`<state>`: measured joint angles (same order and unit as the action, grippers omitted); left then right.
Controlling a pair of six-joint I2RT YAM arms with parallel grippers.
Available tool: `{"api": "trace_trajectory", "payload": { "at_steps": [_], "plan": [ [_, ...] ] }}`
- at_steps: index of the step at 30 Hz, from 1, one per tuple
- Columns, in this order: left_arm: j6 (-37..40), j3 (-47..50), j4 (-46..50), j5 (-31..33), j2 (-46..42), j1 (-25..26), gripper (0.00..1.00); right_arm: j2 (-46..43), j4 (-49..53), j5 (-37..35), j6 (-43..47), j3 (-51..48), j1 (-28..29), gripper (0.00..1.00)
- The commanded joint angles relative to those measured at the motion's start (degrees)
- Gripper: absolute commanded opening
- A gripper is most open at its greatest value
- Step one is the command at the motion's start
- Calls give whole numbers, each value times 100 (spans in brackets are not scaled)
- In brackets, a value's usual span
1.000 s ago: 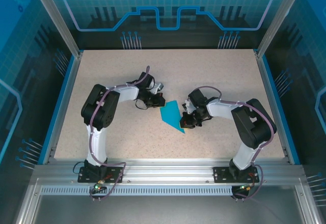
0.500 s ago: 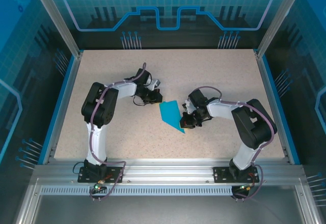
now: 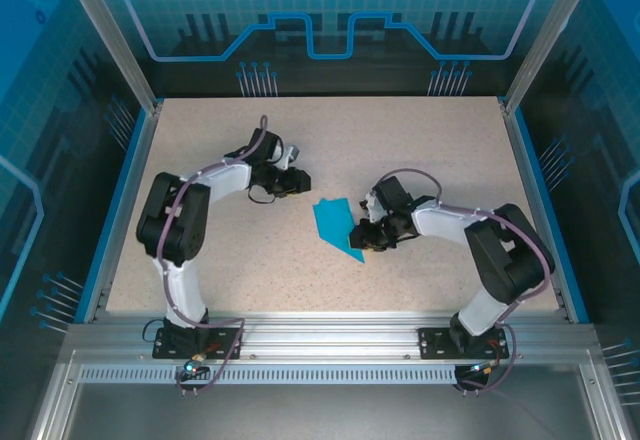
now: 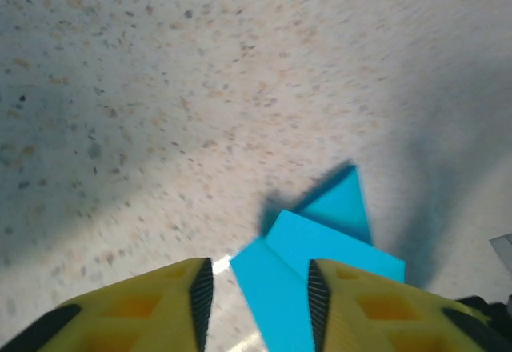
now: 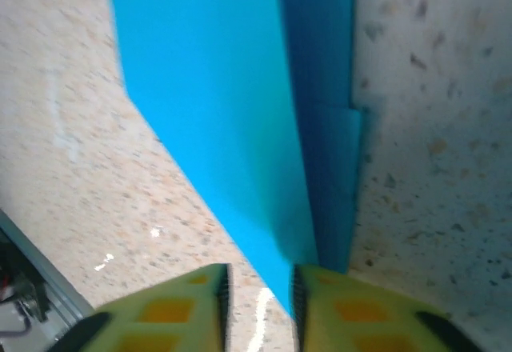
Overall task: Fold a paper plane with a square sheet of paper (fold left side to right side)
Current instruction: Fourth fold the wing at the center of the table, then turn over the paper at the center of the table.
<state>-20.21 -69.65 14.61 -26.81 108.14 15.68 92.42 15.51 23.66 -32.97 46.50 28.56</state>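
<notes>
We see the blue sheet of paper, folded to a wedge, lying flat on the table just right of centre in the overhead frame. The left gripper sits to its upper left with fingers apart and holding nothing. The right gripper has its fingers slightly apart at the wedge's lower tip.

Speckled beige table, blue strips down its left and right sides, metal rail along the near edge. One bright-blue sheet of paper lies on it just right of centre. It is folded into a layered wedge, tip toward the near right.
</notes>
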Motion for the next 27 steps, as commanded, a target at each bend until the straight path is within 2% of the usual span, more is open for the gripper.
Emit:
{"api": "trace_trajectory", "payload": {
  "at_steps": [1, 4, 8, 16, 22, 27],
  "plan": [
    [-521, 460, -341, -196, -546, -31, 44, -504, -223, -311, 198, 132, -38, 48],
    [-919, 869, -598, -496, -728, -5, 48, -637, -92, -541, 440, 249, -163, 61],
    [-1455, 1351, -1177, -920, -723, 163, 52, -593, -349, -474, 536, 219, -276, 66],
    [-1867, 1412, -1560, -1107, -208, 568, 53, -628, -1034, -512, 158, -127, -285, 67],
    [-1947, 1201, -1598, -1116, 130, 711, 51, -649, -1045, -486, 72, -215, -297, 67],
    [-1961, 1029, -1541, -1116, 307, 822, 45, -799, -929, -599, 72, -248, -294, 66]
  ]
}}
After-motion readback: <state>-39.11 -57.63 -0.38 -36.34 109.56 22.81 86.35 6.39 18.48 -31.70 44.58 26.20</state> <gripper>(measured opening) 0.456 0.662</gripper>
